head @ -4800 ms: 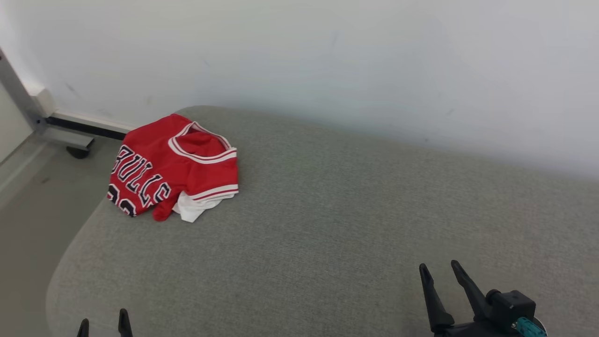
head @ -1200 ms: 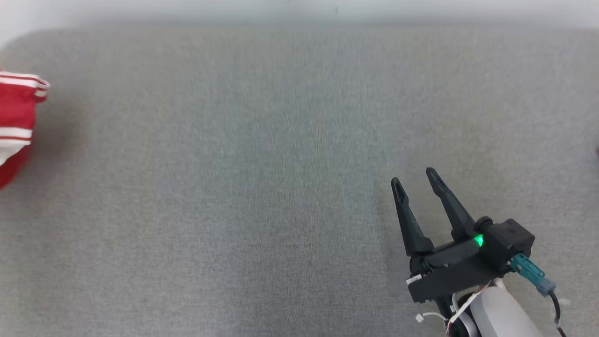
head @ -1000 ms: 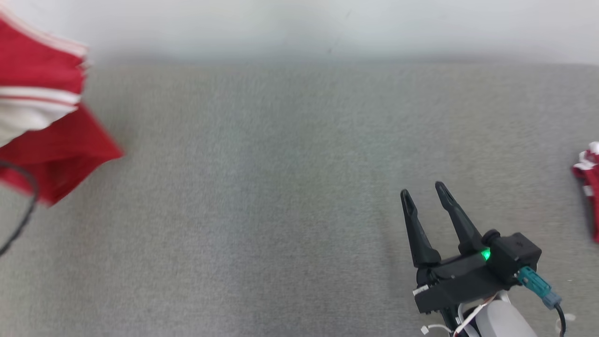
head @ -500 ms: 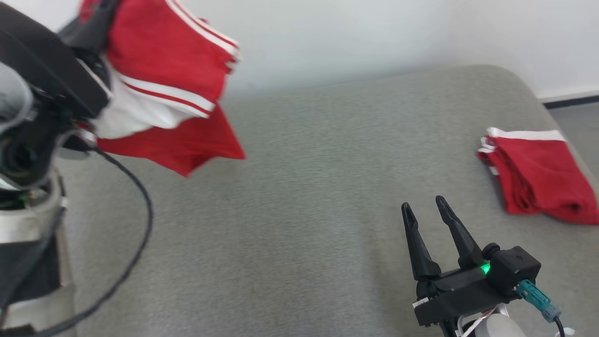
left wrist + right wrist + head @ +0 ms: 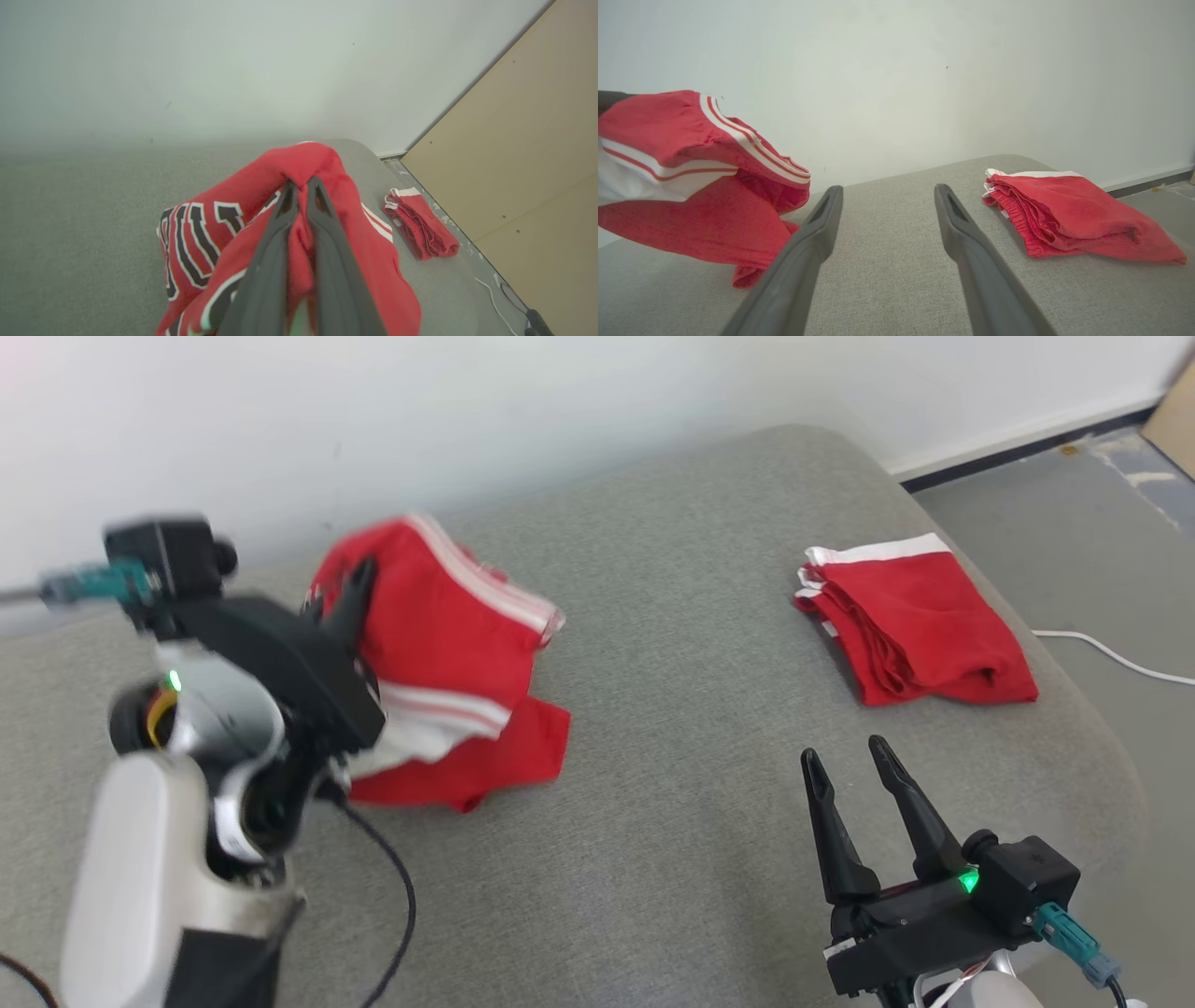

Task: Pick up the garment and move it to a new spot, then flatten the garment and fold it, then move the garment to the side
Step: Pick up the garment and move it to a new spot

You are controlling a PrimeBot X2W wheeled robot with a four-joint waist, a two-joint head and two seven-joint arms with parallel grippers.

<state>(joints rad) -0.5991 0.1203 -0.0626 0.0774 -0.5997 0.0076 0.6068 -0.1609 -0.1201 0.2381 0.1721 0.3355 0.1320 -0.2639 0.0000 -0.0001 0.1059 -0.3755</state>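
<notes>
Left end effector [image 5: 302, 184] pinching the bunched red jersey [image 5: 448, 635], which hangs near the grey cushion's [image 5: 653, 821] back edge with its hem touching down; right end effector [image 5: 844, 749] spread near the front edge, folded red shorts [image 5: 920, 621] by the right edge.

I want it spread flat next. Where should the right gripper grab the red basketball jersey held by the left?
Probably the lower corner of the red basketball jersey, from the right: it juts free toward the right gripper, while the left gripper pinches the top.

We find black, white-edged block letters on the red garment [image 5: 373, 261], partly folded under; no whole word is legible.
</notes>
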